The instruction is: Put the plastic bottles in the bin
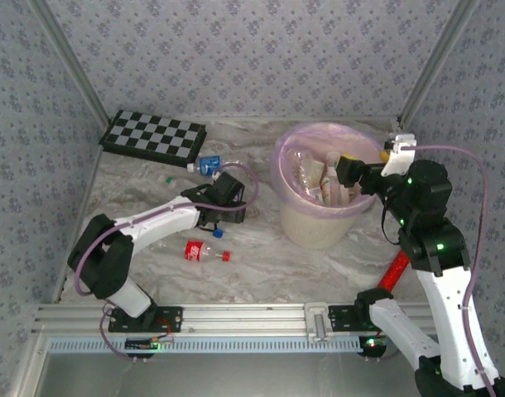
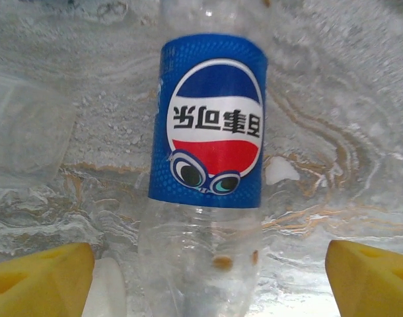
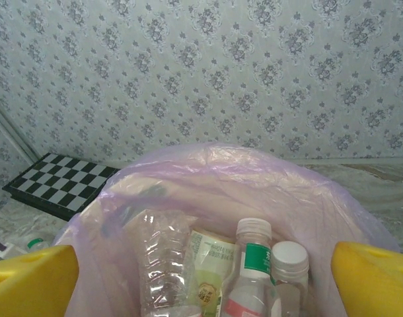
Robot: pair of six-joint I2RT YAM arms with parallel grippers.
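Left gripper (image 2: 205,276) open astride one blue-label bottle (image 2: 211,125); right gripper (image 3: 201,281) open, empty, over bin (image 3: 208,158) holding four bottles (image 3: 253,264).

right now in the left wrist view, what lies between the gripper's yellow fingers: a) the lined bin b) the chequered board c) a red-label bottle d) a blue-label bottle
d: the left wrist view shows a clear bottle with a blue label lying on the marbled table, its lower end between the yellow fingers of the left gripper, which stands open.
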